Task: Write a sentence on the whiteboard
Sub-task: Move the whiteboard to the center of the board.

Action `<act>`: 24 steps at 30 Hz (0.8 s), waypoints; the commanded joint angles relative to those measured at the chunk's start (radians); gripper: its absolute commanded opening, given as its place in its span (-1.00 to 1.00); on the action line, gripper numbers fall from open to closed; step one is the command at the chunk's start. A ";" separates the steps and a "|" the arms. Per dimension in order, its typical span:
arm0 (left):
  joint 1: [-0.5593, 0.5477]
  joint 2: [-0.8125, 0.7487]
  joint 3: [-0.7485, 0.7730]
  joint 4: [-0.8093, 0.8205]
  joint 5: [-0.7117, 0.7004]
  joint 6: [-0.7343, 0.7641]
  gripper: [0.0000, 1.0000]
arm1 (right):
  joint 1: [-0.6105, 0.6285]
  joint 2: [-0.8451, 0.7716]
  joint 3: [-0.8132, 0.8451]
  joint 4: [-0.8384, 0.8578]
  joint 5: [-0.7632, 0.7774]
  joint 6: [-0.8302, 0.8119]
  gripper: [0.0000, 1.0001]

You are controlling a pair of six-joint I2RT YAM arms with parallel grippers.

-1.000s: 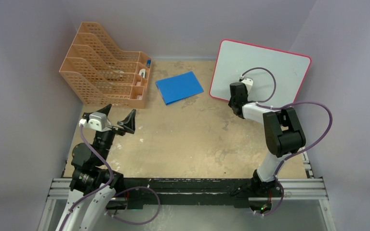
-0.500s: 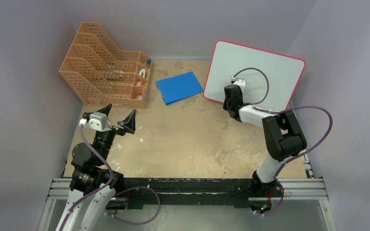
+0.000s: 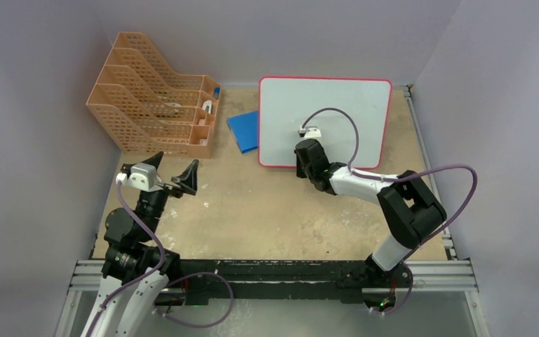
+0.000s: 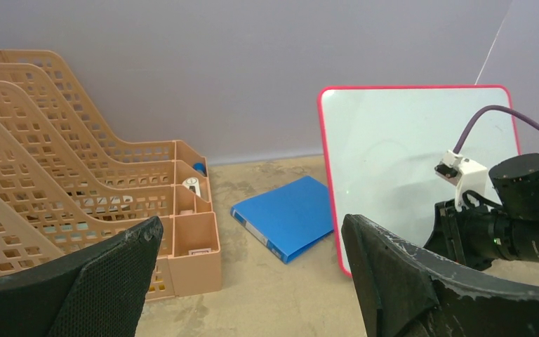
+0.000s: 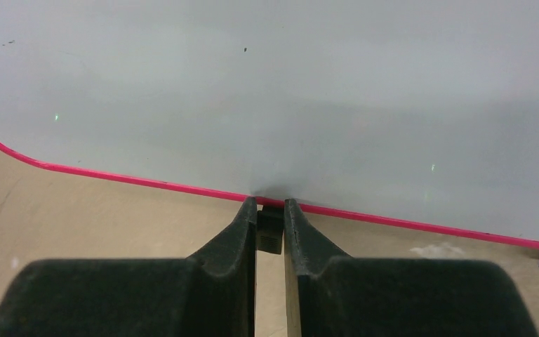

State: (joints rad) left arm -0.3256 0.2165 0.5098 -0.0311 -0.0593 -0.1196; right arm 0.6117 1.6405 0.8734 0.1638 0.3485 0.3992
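Top view: the right gripper pinches the lower edge of the whiteboard. The whiteboard has swung from the right rear corner to centre rear, squared up, its edge now over the folder. The left gripper hangs wide open.

Left wrist view: the whiteboard is blank.

Right wrist view: narrow jaws clamp its black foot. Sliding the whiteboard further left probably comes next.

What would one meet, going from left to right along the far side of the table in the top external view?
First the orange file rack → blue folder → whiteboard.
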 commanded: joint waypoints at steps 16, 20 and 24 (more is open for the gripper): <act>0.011 0.008 0.013 0.037 -0.024 0.005 0.93 | 0.334 -0.011 -0.017 0.202 -0.057 0.036 -1.00; 0.013 0.007 0.015 0.035 -0.034 0.003 0.93 | 0.366 0.000 -0.011 0.200 -0.057 0.039 -1.00; 0.015 0.010 0.015 0.034 -0.036 0.003 0.93 | 0.382 -0.009 -0.037 0.187 -0.066 0.060 -1.00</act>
State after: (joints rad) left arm -0.3210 0.2169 0.5098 -0.0315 -0.0834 -0.1192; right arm 0.9691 1.6508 0.8413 0.2668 0.3195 0.4297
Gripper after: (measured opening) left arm 0.968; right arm 0.155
